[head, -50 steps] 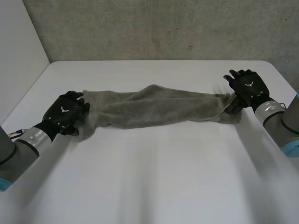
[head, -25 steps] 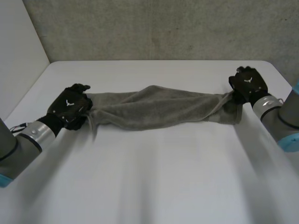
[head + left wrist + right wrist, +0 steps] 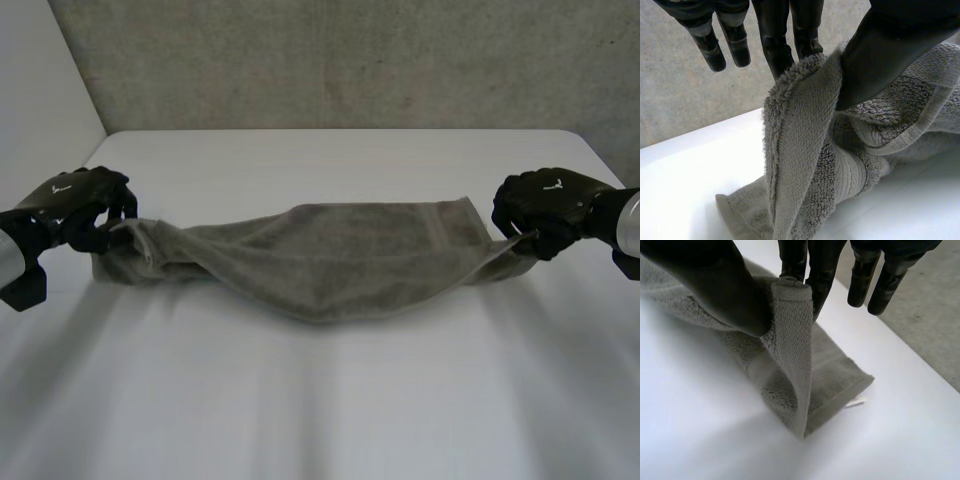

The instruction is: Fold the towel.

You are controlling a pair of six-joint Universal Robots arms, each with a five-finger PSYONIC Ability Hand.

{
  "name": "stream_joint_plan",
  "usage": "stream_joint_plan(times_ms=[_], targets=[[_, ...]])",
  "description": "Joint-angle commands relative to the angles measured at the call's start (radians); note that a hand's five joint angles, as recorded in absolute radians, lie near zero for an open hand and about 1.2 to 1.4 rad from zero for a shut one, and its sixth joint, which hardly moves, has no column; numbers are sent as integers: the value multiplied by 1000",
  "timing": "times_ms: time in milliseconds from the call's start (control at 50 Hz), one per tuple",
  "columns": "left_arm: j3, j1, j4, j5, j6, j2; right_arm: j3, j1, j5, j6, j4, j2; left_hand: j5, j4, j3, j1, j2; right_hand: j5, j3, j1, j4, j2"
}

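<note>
Crosswise, towel point(image 3: 330, 250) ends pinched by left robot hand point(image 3: 72, 202) and right robot hand point(image 3: 548, 206), open table point(image 3: 320, 400) around.

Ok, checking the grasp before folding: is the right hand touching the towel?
Touching. The right wrist view shows the right hand pinching an end of the towel between thumb and fingers.

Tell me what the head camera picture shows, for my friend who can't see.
A black left hand and a black right hand each pinch one end of a grey towel, holding it stretched across a white table. The towel's middle sags toward the table.
</note>
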Motion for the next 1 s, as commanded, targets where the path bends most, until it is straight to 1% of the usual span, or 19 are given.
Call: stream_joint_plan(times_ms=[20,100,120,140,160,180,200,240,260,300,360,400,440,500,540,620,720,840,1000], targets=[[40,-17,44,-4,2,-34,-49,11,-1,-93,6,84,80,-56,-50,98,107,72,-37,114,-58,57],[130,-72,133,-33,-3,-140,-146,34,26,-90,-70,174,80,-56,-50,98,107,72,-37,114,-58,57],[201,-122,180,-68,-1,-199,-205,63,59,-84,-131,205,80,-56,-50,98,107,72,-37,114,-58,57],[202,-122,180,-68,-1,-200,-280,98,111,-66,-213,226,80,-56,-50,98,107,72,-37,114,-58,57],[285,-165,228,-117,-1,-248,-281,99,111,-66,-214,226,80,-56,-50,98,107,72,-37,114,-58,57],[371,-194,281,-175,-9,-290,-360,131,177,-26,-319,233,80,-56,-50,98,107,72,-37,114,-58,57],[372,-195,282,-176,-9,-290,-361,131,177,-26,-320,233,80,-56,-50,98,107,72,-37,114,-58,57],[505,-237,422,-290,-76,-325,-466,165,293,143,-556,214,80,-56,-50,98,107,72,-37,114,-58,57],[505,-237,423,-291,-77,-326,-466,165,294,144,-558,213,80,-56,-50,98,107,72,-37,114,-58,57],[535,-271,632,-351,-237,-265,-457,160,344,364,-788,107,80,-56,-50,98,107,72,-37,114,-58,57],[524,-277,736,-351,-331,-201,-424,151,338,465,-858,23,80,-56,-50,98,107,72,-37,114,-58,57],[484,-267,910,-346,-485,-87,-367,114,294,598,-890,-35,80,-56,-50,98,107,72,-37,114,-58,57],[469,-264,938,-343,-537,-66,-344,106,263,611,-881,-41,80,-56,-50,98,107,72,-37,114,-58,57],[449,-260,929,-303,-552,-62,-285,99,203,606,-852,-61,80,-56,-50,98,107,72,-37,114,-58,57],[401,-254,918,-210,-557,-74,-214,88,159,605,-831,-83,80,-56,-50,98,107,72,-37,114,-58,57],[326,-253,921,-128,-557,-106,-149,80,127,603,-824,-93,80,-56,-50,98,107,72,-37,114,-58,57],[145,-222,928,23,-549,-212,1,51,24,588,-814,-89,80,-56,-50,98,107,72,-37,114,-58,57],[51,-170,928,91,-518,-309,188,24,-71,504,-823,-57,80,-56,-50,98,107,72,-37,114,-58,57],[-4,-86,869,210,-347,-379,311,-7,-68,270,-799,19,80,-56,-50,98,107,72,-37,114,-58,57]])
